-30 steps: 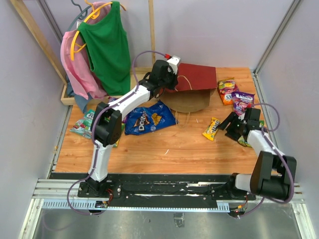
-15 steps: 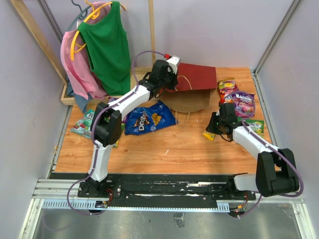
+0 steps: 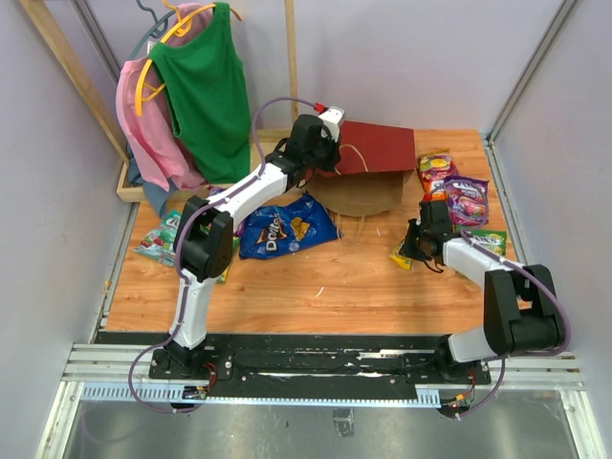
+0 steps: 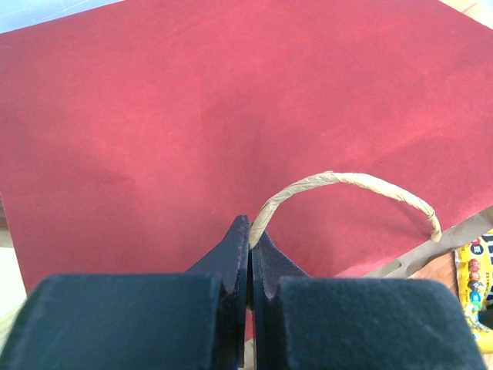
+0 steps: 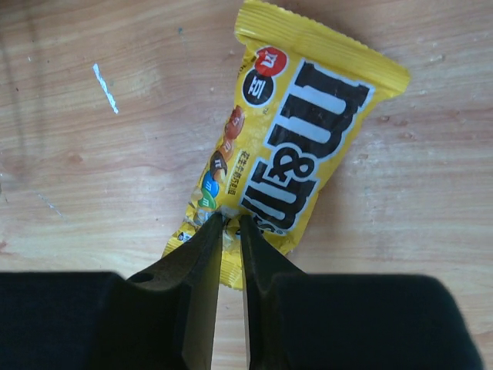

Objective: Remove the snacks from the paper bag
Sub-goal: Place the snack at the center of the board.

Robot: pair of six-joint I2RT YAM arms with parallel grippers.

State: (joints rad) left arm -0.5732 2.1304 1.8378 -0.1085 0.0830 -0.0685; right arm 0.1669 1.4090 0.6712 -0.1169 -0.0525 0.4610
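The red paper bag (image 3: pixel 381 146) lies on its side at the back of the table, its brown mouth (image 3: pixel 363 196) facing the front. My left gripper (image 3: pixel 330 159) is shut on its pale cord handle (image 4: pixel 339 181), against the red side (image 4: pixel 231 100). My right gripper (image 5: pixel 231 225) is shut on the lower end of a yellow M&M's packet (image 5: pixel 300 146), which lies on the wood in front of the bag; the top view shows the gripper (image 3: pixel 413 247) over the packet (image 3: pixel 400 259). A blue Doritos bag (image 3: pixel 285 228) lies left of the mouth.
Purple candy bags (image 3: pixel 467 199) and a red-yellow packet (image 3: pixel 436 170) lie at the right, a green-yellow packet (image 3: pixel 490 239) near them. Teal packets (image 3: pixel 158 239) lie at the left edge. Green (image 3: pixel 206 91) and pink (image 3: pixel 139 120) garments hang on a wooden rack at the back left.
My right gripper has moved left from beside the green-yellow packet to the yellow M&M's packet and shut on its end. The left arm and the bag have not moved.
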